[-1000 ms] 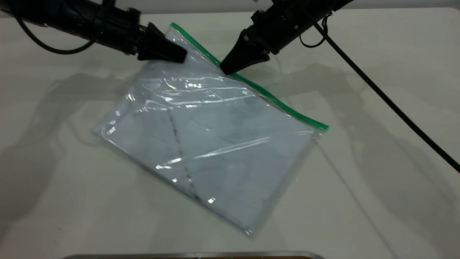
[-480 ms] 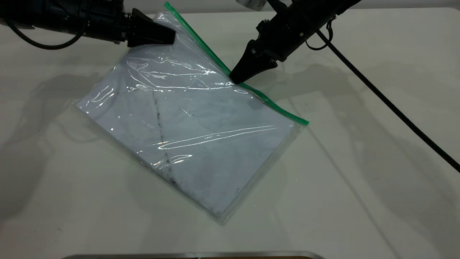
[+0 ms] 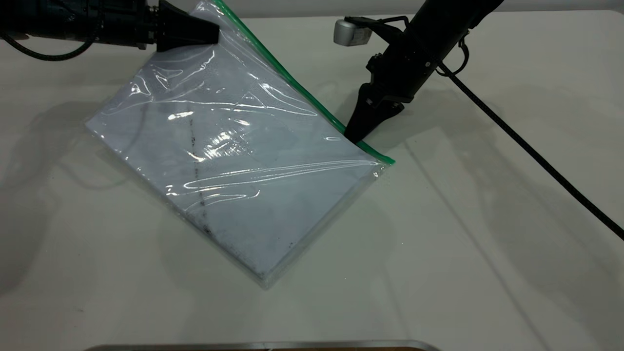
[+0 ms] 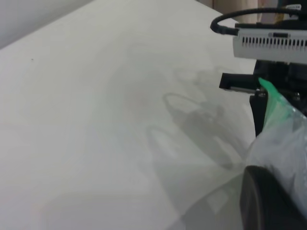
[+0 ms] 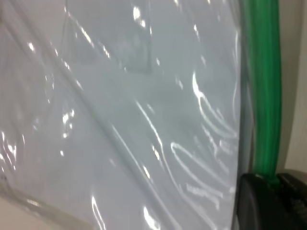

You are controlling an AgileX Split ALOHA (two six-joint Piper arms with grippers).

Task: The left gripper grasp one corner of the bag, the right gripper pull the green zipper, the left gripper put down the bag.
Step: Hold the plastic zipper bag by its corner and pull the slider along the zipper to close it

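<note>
Clearly the bag (image 3: 234, 165) is a light, floppy thing: clear film that creases and throws glare, stiffened only by the white paper sheets (image 3: 253, 204) inside, so it sags from whatever point carries it. It lies slanted on the bench (image 3: 487, 243), its far corner lifted by the left hand (image 3: 207, 33), which is clenched on the film right beside the upper end of the green zipper (image 3: 292, 85), while the low corner rests on the bench. The right hand (image 3: 355, 138) stands nose-down on the green strip close to its lower end, and the right wrist view shows its tips closed over the strip (image 5: 261, 96). I judge the film slippery and easy to stretch, so the firm place to take hold is the thicker zipper band, not the bare plastic. A pull along the strip needs the left hand's grip to hold the corner taut, otherwise the whole bag would slide across the bench.
</note>
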